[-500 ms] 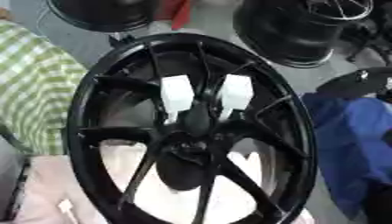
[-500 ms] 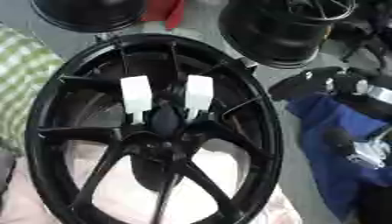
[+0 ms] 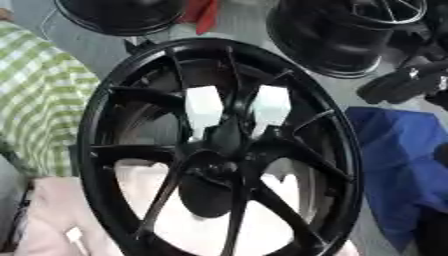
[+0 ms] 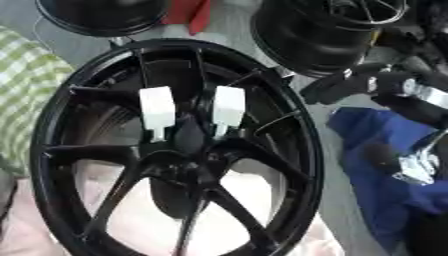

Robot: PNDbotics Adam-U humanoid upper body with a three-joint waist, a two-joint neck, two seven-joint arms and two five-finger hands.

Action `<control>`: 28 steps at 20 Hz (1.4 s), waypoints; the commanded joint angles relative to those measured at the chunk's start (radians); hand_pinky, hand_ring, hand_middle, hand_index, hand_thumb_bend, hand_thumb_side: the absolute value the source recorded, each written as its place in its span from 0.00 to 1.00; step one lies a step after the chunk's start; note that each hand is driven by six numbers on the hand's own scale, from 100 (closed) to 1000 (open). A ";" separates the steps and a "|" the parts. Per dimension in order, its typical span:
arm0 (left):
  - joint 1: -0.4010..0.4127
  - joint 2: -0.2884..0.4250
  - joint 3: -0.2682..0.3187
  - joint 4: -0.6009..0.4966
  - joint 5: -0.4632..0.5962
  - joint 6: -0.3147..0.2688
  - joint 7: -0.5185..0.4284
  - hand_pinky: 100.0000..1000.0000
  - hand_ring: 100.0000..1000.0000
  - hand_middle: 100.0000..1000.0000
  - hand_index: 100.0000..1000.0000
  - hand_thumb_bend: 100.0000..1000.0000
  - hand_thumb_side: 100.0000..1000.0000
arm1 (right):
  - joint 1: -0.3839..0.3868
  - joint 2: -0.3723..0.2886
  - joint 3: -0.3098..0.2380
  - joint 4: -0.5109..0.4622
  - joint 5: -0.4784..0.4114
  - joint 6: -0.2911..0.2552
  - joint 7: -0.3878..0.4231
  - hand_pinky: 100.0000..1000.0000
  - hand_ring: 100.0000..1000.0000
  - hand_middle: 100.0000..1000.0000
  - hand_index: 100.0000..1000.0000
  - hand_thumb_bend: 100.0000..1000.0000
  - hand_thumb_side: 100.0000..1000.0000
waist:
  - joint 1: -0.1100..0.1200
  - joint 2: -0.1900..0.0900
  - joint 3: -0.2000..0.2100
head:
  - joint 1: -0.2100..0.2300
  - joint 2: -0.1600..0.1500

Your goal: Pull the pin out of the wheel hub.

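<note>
In the left eye view's middle, a black wheel hub [image 3: 219, 150] stands tilted and fills most of the picture, with two white blocks [image 3: 203, 107] between its spokes just above the centre (which of them is the pin I cannot tell). A green checked cloth [image 3: 39, 95] lies left, a blue cloth [image 3: 398, 160] right. In the right eye view, the right hand [image 4: 398, 92] shows near the right edge, apart from the hub; whether its fingers are curled I cannot tell.
</note>
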 commanded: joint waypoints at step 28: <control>-0.033 0.011 -0.004 -0.021 0.013 -0.002 -0.008 0.87 0.56 0.54 0.82 0.21 0.49 | -0.102 -0.037 -0.027 -0.010 0.026 0.117 -0.086 0.83 0.87 0.78 0.85 0.21 0.45 | -0.009 -0.003 0.047 | -0.054 -0.026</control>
